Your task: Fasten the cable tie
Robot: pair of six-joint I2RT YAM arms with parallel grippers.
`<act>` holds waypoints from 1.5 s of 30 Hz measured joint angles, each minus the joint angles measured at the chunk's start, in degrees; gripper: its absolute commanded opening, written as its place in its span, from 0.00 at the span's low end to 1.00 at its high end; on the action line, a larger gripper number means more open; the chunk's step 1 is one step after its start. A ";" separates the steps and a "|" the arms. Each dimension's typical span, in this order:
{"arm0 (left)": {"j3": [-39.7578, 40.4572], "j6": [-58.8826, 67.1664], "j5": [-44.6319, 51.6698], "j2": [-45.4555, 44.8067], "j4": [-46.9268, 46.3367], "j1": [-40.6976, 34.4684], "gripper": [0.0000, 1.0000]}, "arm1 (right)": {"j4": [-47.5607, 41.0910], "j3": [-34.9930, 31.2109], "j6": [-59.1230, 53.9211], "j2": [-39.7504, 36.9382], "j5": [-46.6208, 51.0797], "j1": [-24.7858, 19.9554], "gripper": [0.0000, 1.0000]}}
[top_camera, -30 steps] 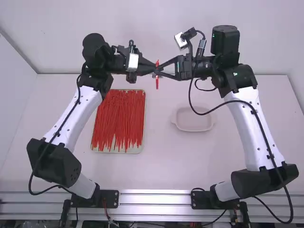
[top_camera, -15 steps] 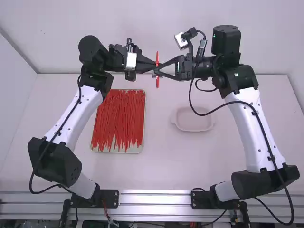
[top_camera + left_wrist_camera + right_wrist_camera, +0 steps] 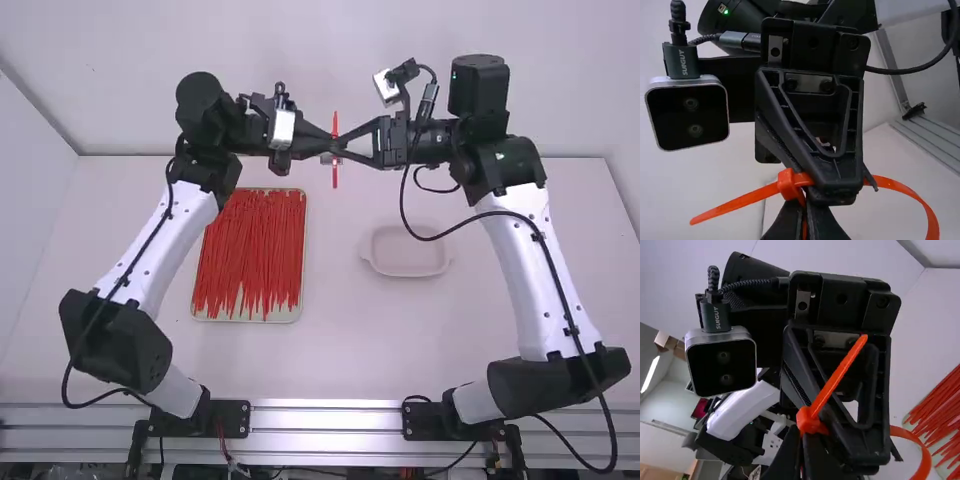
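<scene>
Clamping the cable tie [image 3: 333, 176] beside its head, left gripper [image 3: 324, 150] and right gripper [image 3: 346, 152] pinch shut; it seems light, springy, slippery.

The white tabletop [image 3: 330, 350] carries a flat tray [image 3: 247, 318] heaped with red cable ties [image 3: 252, 250] on its left and, well apart to the right, a shallow white dish [image 3: 407, 251].
</scene>
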 measured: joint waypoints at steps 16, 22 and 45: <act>-0.55 0.68 5.62 0.11 -0.24 -0.44 0.02 | -3.54 0.35 -2.38 -0.33 -2.32 -5.27 0.30; -0.55 0.66 5.97 0.11 -1.11 -1.84 0.02 | -2.69 0.35 -2.32 -0.33 -2.21 -5.01 0.40; -0.55 0.87 4.55 0.11 -1.29 -2.71 0.02 | 2.08 0.35 1.75 -0.33 -2.80 -3.06 0.27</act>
